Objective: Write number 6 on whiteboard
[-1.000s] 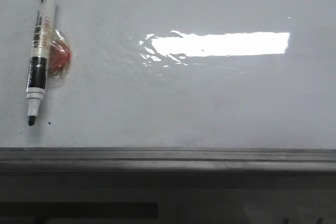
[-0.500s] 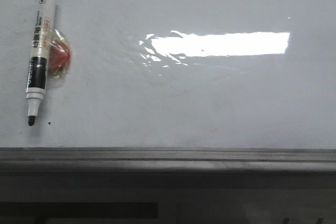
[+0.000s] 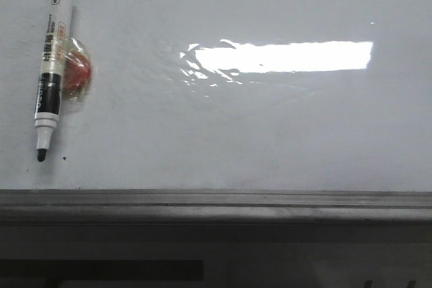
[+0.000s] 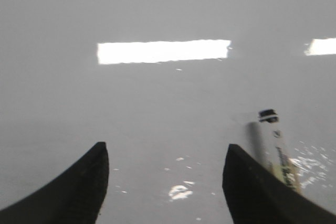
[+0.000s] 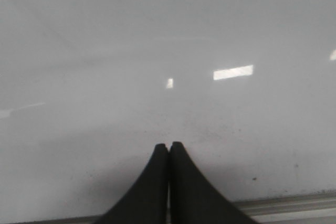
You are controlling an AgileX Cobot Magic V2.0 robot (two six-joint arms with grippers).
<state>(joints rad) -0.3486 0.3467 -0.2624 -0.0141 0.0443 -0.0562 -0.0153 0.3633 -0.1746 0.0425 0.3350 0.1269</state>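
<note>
The whiteboard (image 3: 270,119) is glossy white with a bright glare patch and fills most of the front view. No number 6 shows on it; only a tiny black dot sits by the marker tip. A black-and-white marker (image 3: 50,65) lies at the far left, uncapped, tip toward the near edge. My left gripper (image 4: 165,153) is open and empty over the board, with the marker (image 4: 277,150) just beyond its one finger. My right gripper (image 5: 168,145) is shut and empty above the board near its frame. Neither gripper shows in the front view.
A red object in clear wrap (image 3: 77,75) lies against the marker's side. The board's grey metal frame edge (image 3: 216,198) runs along the near side, with a dark ledge (image 3: 216,247) below it. The frame also shows in the right wrist view (image 5: 294,203).
</note>
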